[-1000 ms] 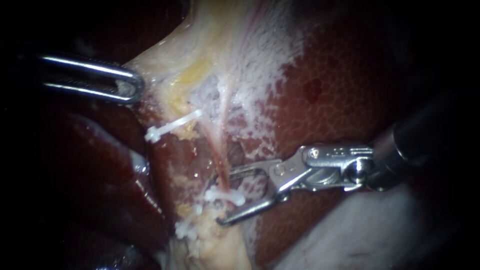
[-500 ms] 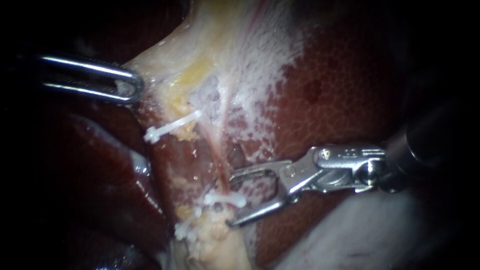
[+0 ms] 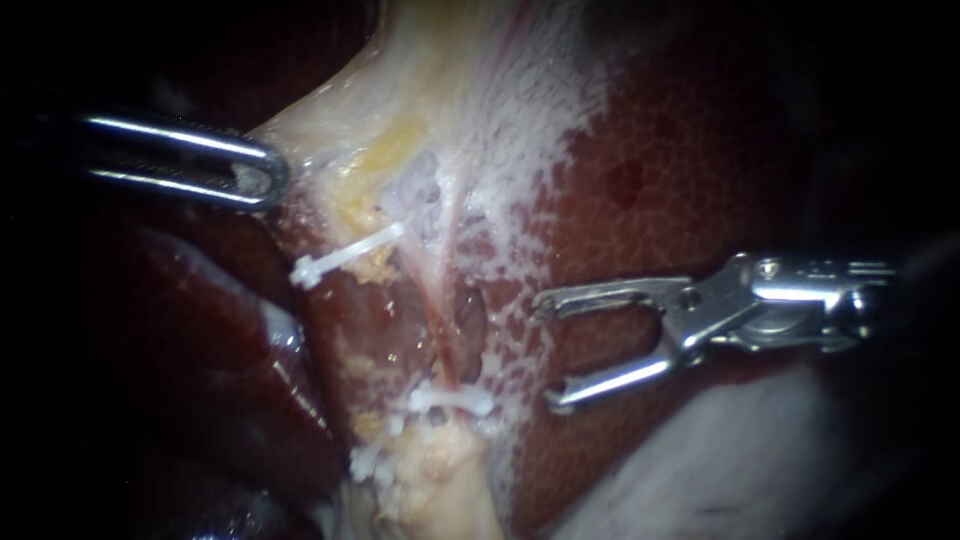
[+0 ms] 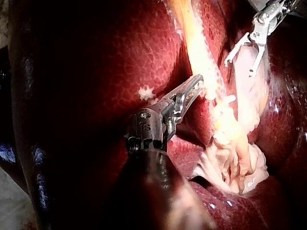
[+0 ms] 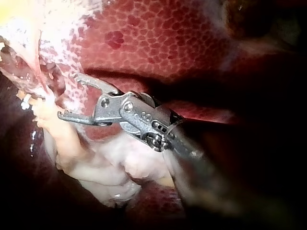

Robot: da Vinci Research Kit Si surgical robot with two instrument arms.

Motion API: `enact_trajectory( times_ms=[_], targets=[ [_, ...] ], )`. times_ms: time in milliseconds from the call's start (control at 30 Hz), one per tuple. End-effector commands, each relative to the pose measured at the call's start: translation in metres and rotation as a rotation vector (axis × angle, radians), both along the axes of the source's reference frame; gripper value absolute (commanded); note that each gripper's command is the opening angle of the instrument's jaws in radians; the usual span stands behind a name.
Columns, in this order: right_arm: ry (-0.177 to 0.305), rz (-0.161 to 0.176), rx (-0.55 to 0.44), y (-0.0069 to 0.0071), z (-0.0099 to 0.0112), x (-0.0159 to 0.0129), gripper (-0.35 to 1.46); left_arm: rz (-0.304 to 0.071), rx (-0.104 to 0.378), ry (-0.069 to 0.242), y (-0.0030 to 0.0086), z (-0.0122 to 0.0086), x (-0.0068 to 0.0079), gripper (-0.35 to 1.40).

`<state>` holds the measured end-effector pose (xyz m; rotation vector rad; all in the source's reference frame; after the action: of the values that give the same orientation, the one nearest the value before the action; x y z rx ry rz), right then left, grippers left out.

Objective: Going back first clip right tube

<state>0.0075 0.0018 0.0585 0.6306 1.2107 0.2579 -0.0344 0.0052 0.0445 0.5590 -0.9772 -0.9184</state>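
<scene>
Right instrument: pincer wide, holding nothing, over bare liver.
Clip: white, set across the lower end of the right tube, near the pincer's lower tip but apart from it.
Left instrument: pincer closed on the left edge of the pale tissue.
Open room: a strip of mottled liver lies between the pincer tips and the tube.
Upper clip: well clear of both instruments.
</scene>
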Motion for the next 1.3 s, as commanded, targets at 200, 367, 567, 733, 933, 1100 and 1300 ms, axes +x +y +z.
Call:
enact_trajectory(
  times_ms=[200,367,567,733,933,1100,1300],
  targets=[
    [0.007,-0.006,-0.022,0.0009,-0.0013,-0.0010,0.60,0.000,-0.001,0.000,0.0000,0.0001,0.0000,-0.35],
    [0.010,-0.008,-0.025,0.0009,-0.0019,-0.0011,0.60,0.000,-0.001,0.000,0.0000,0.0002,0.0000,-0.35],
    [0.010,-0.008,-0.025,0.0007,-0.0021,-0.0011,0.60,-0.002,-0.004,0.002,-0.0001,0.0007,-0.0001,-0.35],
    [0.010,-0.008,-0.026,0.0007,-0.0021,-0.0011,0.60,0.006,-0.016,-0.004,-0.0008,0.0027,-0.0006,-0.35],
    [0.010,-0.008,-0.026,0.0005,-0.0020,-0.0011,0.60,0.023,0.008,0.010,-0.0019,0.0063,-0.0017,-0.35],
    [0.009,-0.008,-0.027,0.0005,-0.0020,-0.0010,0.60,0.035,0.015,0.011,-0.0023,0.0079,-0.0027,-0.35],
    [0.009,-0.008,-0.027,0.0005,-0.0020,-0.0010,0.60,0.047,0.022,0.015,-0.0029,0.0089,-0.0041,-0.35]
  ],
)
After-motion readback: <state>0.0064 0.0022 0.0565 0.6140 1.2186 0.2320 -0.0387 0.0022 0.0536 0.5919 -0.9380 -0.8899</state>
